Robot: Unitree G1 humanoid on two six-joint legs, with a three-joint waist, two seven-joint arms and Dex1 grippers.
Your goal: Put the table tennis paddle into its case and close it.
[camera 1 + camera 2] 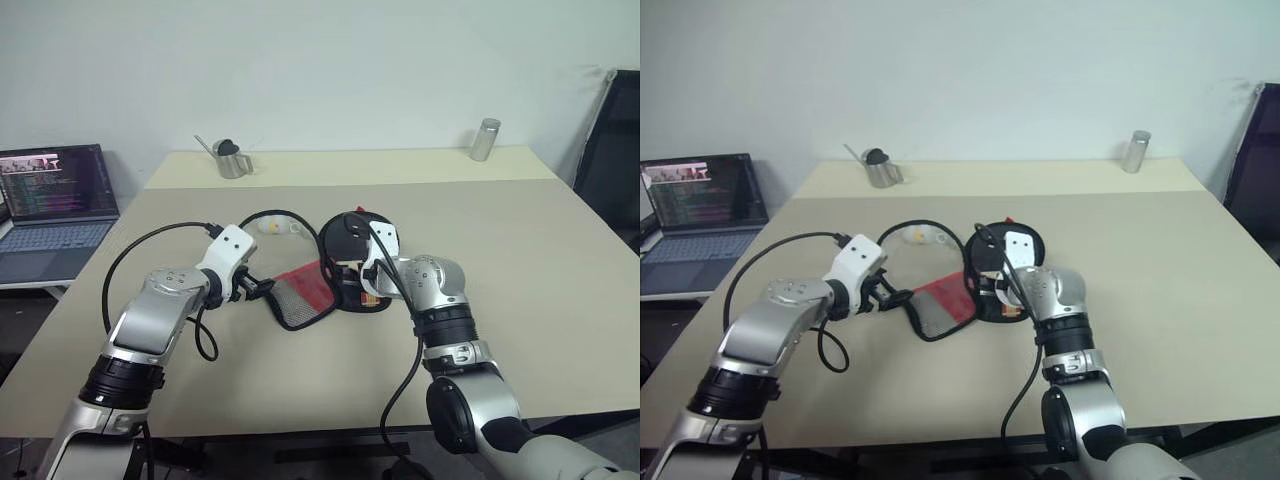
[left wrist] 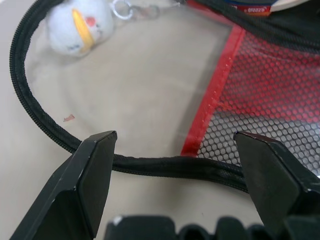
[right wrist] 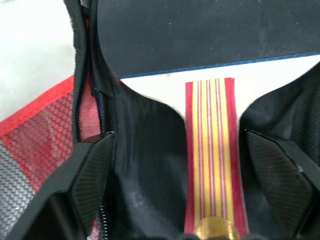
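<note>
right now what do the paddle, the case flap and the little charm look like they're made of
Paddle: matte black rubber face, handle likely varnished wood with red and yellow stripes. Case: black fabric with a zip edge; its flap is black mesh over red, beside a clear, probably plastic, panel. Charm: fuzzy white plush, apparently on a metal ring.

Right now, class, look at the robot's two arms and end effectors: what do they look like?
Both arms are jointed silver-grey metal shells with black rings at the joints and white wrist housings. A loose black cable loops along each arm. The left end effector and the right end effector each have two wedge-shaped black fingers; the right one's finger pads show a fine grid texture.
</note>
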